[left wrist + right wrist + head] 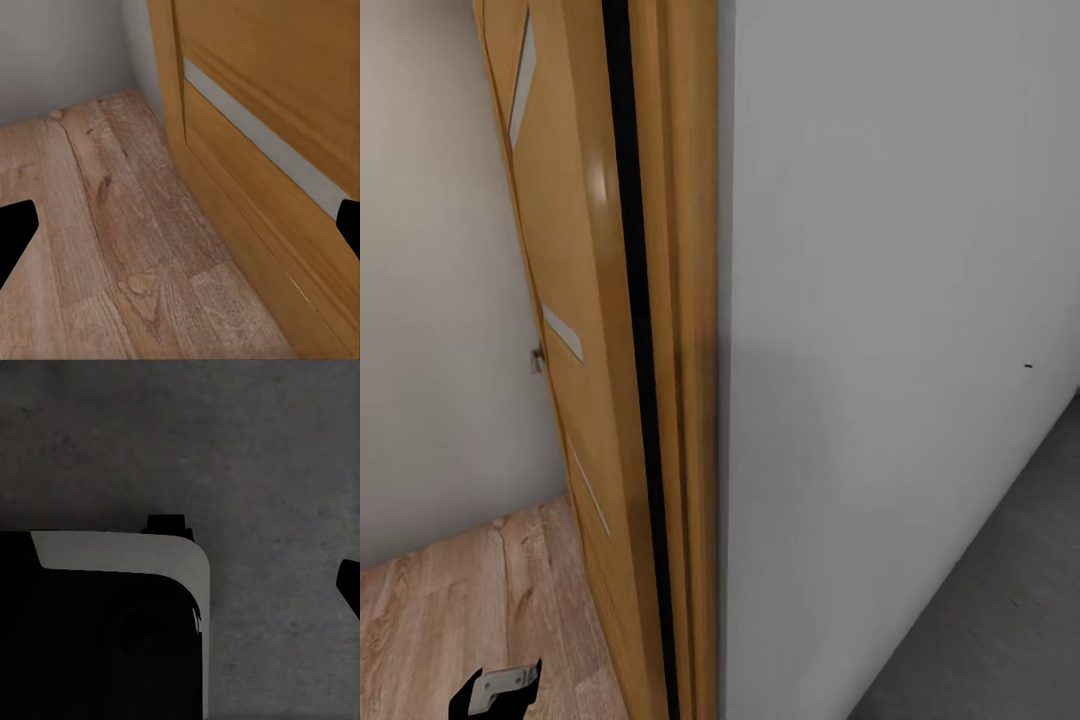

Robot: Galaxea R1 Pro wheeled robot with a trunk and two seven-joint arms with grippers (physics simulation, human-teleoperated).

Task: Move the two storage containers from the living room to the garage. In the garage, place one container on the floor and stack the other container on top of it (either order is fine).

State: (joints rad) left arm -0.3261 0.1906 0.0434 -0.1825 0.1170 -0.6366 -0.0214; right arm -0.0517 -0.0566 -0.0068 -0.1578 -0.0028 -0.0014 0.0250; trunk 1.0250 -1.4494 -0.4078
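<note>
The two storage containers are out of view. I face the end of a pale grey wall (900,300) beside an open wooden door (575,300). My left gripper (180,232) is open over light wood-plank floor (112,225), its black fingertips (15,232) wide apart with nothing between them. My right gripper (180,592) hangs over the dark grey concrete floor (270,450); one black fingertip (351,585) shows at the picture's edge, set wide, with nothing held.
The door frame (685,400) and wall end stand straight ahead, close. Wood-plank floor (480,590) lies left of the door and grey concrete floor (1000,620) right of the wall. My own black, white-trimmed base (112,622) sits beside the right gripper. Part of my left arm (495,690) shows low.
</note>
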